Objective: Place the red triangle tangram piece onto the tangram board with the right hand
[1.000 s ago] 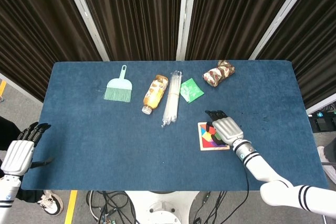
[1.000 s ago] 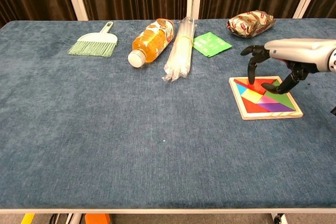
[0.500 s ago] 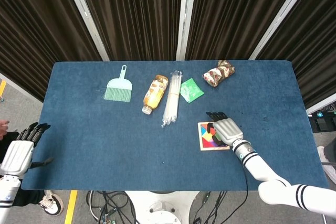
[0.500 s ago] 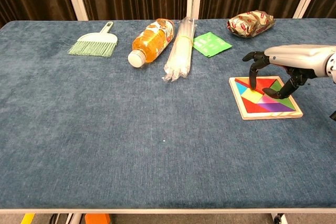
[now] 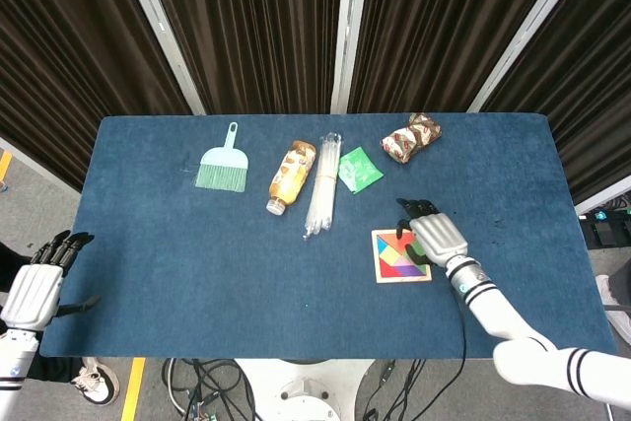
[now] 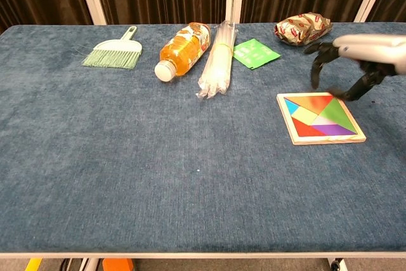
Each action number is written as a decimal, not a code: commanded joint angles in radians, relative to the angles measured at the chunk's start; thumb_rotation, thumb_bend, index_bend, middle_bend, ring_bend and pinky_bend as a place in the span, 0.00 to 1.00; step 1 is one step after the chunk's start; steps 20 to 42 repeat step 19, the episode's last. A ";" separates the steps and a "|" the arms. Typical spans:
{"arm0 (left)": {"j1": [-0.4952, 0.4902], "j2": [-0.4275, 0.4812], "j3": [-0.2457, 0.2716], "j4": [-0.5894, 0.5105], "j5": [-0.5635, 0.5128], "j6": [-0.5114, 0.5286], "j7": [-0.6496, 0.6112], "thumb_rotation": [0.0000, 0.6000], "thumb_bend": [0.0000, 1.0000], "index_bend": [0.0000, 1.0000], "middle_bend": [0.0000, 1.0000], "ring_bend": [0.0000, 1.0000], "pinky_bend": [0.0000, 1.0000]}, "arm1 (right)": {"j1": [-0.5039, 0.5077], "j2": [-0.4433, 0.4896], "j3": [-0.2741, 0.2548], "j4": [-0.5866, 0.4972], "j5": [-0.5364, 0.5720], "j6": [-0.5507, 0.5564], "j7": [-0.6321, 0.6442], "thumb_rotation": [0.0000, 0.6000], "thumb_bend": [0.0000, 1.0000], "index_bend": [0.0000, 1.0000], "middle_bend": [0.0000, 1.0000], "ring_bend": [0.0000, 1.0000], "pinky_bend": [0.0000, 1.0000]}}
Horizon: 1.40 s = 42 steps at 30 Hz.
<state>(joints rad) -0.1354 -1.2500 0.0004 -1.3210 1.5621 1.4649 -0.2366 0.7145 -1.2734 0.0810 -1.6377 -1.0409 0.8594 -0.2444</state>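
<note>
Looking from the head view, the red triangle lies in the board, so placing seems done; the right hand covers the board's far right corner, fingers unclear

From the chest view, the triangle fills the board's far edge; the right hand hangs above that edge, fingers spread, empty, apart from it

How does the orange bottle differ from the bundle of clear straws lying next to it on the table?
The orange bottle is short, fat and amber-coloured; the bundle of clear straws is long, thin and see-through. The bottle has a white cap at its near end, while the bundle has a band round its middle. Both lie flat on the blue table, side by side.
</note>
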 commanded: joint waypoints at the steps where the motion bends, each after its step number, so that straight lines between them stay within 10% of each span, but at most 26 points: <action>1: 0.000 0.002 -0.001 -0.006 0.000 0.002 0.004 1.00 0.00 0.14 0.12 0.05 0.17 | -0.078 0.099 -0.037 -0.078 -0.095 0.107 0.006 1.00 0.37 0.35 0.00 0.00 0.00; 7: -0.001 0.016 -0.005 -0.033 0.004 0.011 0.026 1.00 0.00 0.14 0.12 0.05 0.17 | -0.293 0.157 -0.156 -0.086 -0.301 0.455 -0.108 1.00 0.20 0.00 0.00 0.00 0.00; 16: -0.004 0.028 -0.016 -0.065 0.006 0.023 0.077 1.00 0.00 0.14 0.12 0.05 0.17 | -0.561 0.086 -0.233 0.051 -0.425 0.755 0.013 1.00 0.18 0.00 0.00 0.00 0.00; 42: -0.006 0.023 -0.018 -0.069 0.012 0.031 0.102 1.00 0.00 0.14 0.12 0.05 0.17 | -0.600 0.070 -0.236 0.088 -0.436 0.775 0.052 1.00 0.18 0.00 0.00 0.00 0.00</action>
